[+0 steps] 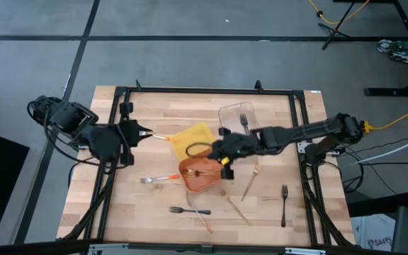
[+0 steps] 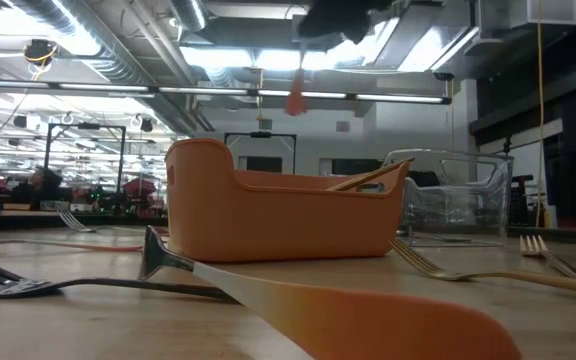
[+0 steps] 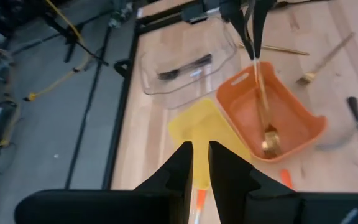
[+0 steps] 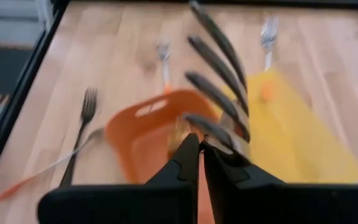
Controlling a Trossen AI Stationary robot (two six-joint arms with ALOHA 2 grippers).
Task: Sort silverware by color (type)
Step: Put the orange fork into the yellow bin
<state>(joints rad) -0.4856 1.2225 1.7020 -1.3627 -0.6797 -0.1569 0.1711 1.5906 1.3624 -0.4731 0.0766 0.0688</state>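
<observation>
My right gripper [image 1: 224, 154] hangs over the orange tray [image 1: 190, 185] and is shut on a fork with grey tines [image 4: 219, 81] and a pale handle ending in orange [image 2: 296, 97]. At least one gold fork [image 1: 201, 171] lies in that tray. My left gripper [image 1: 147, 132] hovers at the yellow tray's [image 1: 193, 136] left corner, fingers a narrow gap apart. An orange-handled fork [image 4: 266, 56] lies below it, head on the table and handle end on the yellow tray. It shows through the finger gap [image 3: 198, 199], untouched as far as I can see. My right gripper pinches the fork just below its head [image 4: 215, 138] between the two fingers, which come from above and point down. The tines stick up past the fingers toward the wrist. The handle [image 3: 260, 93] hangs below, lifted clear, its orange end above the orange tray's rim.
The clear tray [image 1: 227, 113] at the far side holds dark cutlery [image 3: 185, 65]. Loose on the table lie an orange-handled fork [image 1: 158, 178], two black forks [image 1: 181, 210] [image 1: 284, 202], a gold fork [image 1: 252, 180] and two thin pale utensils [image 1: 236, 207] [image 1: 202, 219].
</observation>
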